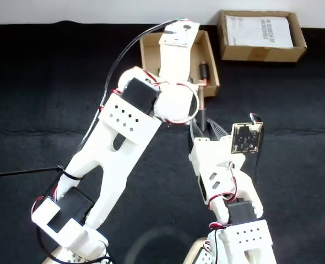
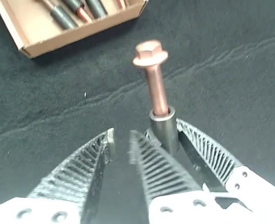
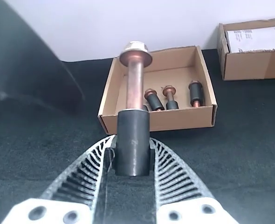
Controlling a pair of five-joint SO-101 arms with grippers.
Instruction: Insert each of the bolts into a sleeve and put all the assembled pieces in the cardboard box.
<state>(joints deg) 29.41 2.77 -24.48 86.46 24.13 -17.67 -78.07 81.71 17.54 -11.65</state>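
Note:
My right gripper point(image 3: 133, 148) is shut on a dark sleeve point(image 3: 133, 133) held upright, with a copper bolt point(image 3: 135, 77) standing in it and most of its shank showing above. In the high view that gripper point(image 1: 207, 131) sits just in front of the cardboard box point(image 1: 150, 52), the bolt point(image 1: 202, 104) pointing toward it. My left gripper point(image 2: 122, 137) hangs open right beside the sleeve point(image 2: 165, 128), nothing between its fingers; the bolt point(image 2: 155, 84) rises past it. The box point(image 3: 156, 120) holds four assembled pieces point(image 3: 171, 99).
A second cardboard box point(image 1: 261, 54) with a printed sheet inside stands at the back right. The left arm's bulky white links point(image 1: 124, 132) stretch from the front left across to the box. Black cloth point(image 1: 294, 137) covers the table, open to the right.

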